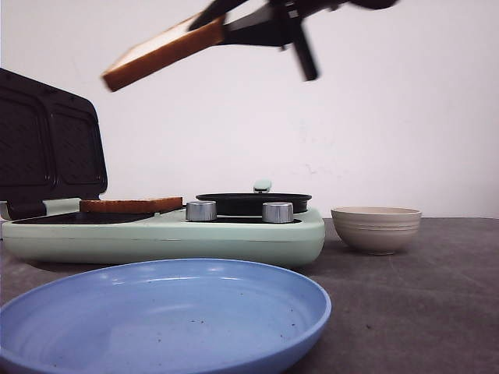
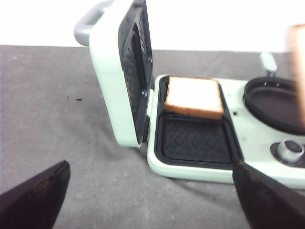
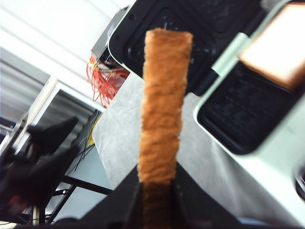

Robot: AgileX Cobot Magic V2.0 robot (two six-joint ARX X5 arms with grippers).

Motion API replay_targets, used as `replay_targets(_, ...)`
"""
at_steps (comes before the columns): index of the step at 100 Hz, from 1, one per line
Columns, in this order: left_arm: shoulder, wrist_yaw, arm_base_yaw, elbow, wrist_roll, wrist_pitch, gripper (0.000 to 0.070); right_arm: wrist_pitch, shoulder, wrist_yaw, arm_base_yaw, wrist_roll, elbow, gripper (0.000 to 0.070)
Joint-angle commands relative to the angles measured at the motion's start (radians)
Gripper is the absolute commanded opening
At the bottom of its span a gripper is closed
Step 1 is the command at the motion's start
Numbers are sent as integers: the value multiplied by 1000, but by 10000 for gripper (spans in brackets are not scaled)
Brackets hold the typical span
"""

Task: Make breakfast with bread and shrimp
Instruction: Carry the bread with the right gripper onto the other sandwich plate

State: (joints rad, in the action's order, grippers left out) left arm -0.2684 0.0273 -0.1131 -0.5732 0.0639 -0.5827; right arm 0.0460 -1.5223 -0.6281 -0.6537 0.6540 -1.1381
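My right gripper (image 1: 224,31) is shut on one slice of bread (image 1: 162,51) and holds it tilted, high above the mint-green sandwich maker (image 1: 234,236). In the right wrist view that slice (image 3: 163,100) stands edge-on between the jaws of the gripper (image 3: 157,191). The other bread slice (image 2: 193,97) lies flat in the far cavity of the maker's dark plate; the near cavity (image 2: 195,140) holds nothing. My left gripper (image 2: 150,200) is open above the table, just in front of the maker. No shrimp shows in any view.
The maker's lid (image 1: 48,148) stands open at the left. A round black pan (image 1: 253,202) sits on its right half behind two metal knobs (image 1: 201,210). A beige bowl (image 1: 376,228) stands to the right, and a blue plate (image 1: 164,312) lies nearest the camera.
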Motion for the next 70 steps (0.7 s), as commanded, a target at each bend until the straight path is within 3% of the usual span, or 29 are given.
replay_targets(1, 4, 0, 2, -5, 11, 3, 635, 13, -75, 0, -23, -18, -66, 0)
replay_targets(40, 7, -12, 2, -5, 35, -13, 636, 21, -426, 36, -84, -2, -349, 0)
replay_targets(70, 7, -11, 2, -5, 35, -16, 636, 29, -576, 139, -122, 31, -468, 0)
